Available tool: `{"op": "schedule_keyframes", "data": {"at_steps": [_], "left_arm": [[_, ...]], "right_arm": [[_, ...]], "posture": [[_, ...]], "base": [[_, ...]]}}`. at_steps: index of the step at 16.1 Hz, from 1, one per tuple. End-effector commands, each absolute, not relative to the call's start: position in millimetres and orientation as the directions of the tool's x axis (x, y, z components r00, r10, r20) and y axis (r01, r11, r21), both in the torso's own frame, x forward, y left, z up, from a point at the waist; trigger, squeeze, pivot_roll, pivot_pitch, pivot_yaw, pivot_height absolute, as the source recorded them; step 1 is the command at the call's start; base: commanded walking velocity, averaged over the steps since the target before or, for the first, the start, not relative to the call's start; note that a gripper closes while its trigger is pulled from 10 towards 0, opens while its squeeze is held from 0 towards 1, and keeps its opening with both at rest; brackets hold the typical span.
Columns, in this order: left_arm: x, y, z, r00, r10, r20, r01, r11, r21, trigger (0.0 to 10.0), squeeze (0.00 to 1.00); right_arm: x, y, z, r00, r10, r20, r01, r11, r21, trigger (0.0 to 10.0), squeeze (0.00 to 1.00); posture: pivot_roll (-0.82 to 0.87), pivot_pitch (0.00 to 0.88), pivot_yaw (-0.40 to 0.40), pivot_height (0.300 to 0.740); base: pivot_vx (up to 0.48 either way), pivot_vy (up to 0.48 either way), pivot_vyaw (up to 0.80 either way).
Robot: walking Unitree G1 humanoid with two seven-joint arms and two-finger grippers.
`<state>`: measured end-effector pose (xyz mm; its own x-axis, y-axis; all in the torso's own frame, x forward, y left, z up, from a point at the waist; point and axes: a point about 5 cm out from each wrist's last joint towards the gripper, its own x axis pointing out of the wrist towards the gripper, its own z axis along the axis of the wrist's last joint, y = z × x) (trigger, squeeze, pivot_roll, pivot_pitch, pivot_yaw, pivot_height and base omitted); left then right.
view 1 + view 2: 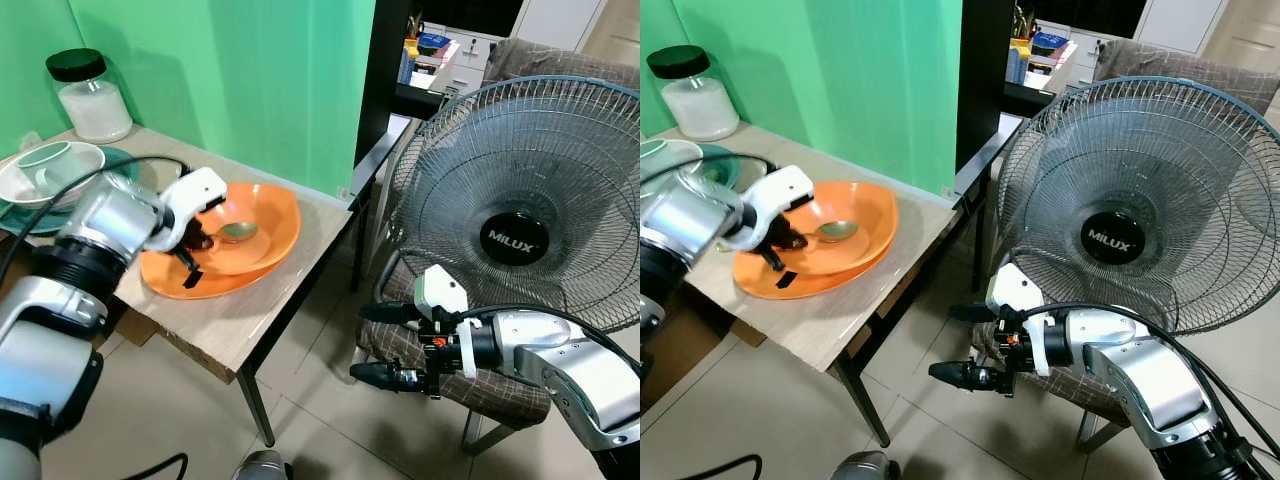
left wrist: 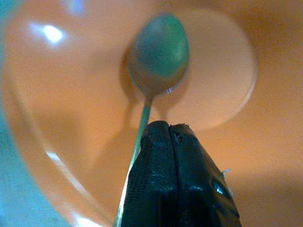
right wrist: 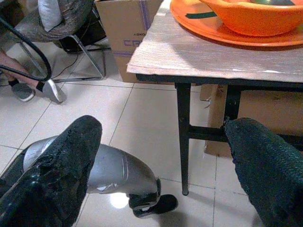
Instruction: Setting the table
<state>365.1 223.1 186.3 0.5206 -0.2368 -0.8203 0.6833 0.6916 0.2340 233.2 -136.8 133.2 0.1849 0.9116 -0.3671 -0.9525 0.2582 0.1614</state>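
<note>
Orange bowl (image 1: 255, 235) on your worktop (image 1: 262, 300) holds one metal spoon (image 1: 238, 232); its long axis runs from the bowl's middle back toward your left end effector (image 1: 190, 262), whose fingers are pressed together beside the handle. Your right end effector (image 1: 378, 342) hangs spread apart beside the one fan (image 1: 515, 205).

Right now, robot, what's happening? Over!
Left gripper shut beside spoon, held over the orange bowl. Right gripper open, idle beside the fan. Nothing blocking the bowl.
</note>
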Motion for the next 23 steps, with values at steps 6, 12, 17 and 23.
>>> {"op": "schedule_keyframes", "data": {"at_steps": [6, 12, 17, 23], "left_arm": [[363.3, 230.6, 204.8, 0.524, -0.255, -0.813, 0.681, 0.698, 0.221, 10.0, 1.00], [356.5, 242.0, 188.1, 0.479, -0.217, -0.851, 0.691, 0.691, 0.213, 10.0, 1.00], [364.0, 243.8, 188.9, 0.549, -0.209, -0.810, 0.671, 0.687, 0.278, 10.0, 0.00], [373.9, 241.3, 198.5, 0.605, -0.238, -0.760, 0.658, 0.686, 0.309, 10.0, 0.00]], "right_arm": [[237.1, -133.6, 136.8, 0.183, 0.913, -0.366, -0.960, 0.245, 0.131, 10.0, 0.00], [234.4, -132.2, 134.8, 0.179, 0.915, -0.363, -0.960, 0.243, 0.140, 10.0, 0.00], [234.2, -132.0, 133.2, 0.181, 0.913, -0.365, -0.960, 0.245, 0.138, 10.0, 0.00], [233.4, -134.3, 133.0, 0.189, 0.909, -0.372, -0.959, 0.253, 0.131, 10.0, 0.00]], "posture": [[0.21, 0.000, 0.022, 0.740], [0.21, 0.000, 0.029, 0.740], [0.21, 0.000, 0.033, 0.740], [0.20, 0.000, 0.037, 0.740]], "base": [[0.000, 0.000, 0.00], [0.000, 0.000, 0.00], [0.000, 0.000, 0.00], [0.000, 0.000, 0.00]]}}
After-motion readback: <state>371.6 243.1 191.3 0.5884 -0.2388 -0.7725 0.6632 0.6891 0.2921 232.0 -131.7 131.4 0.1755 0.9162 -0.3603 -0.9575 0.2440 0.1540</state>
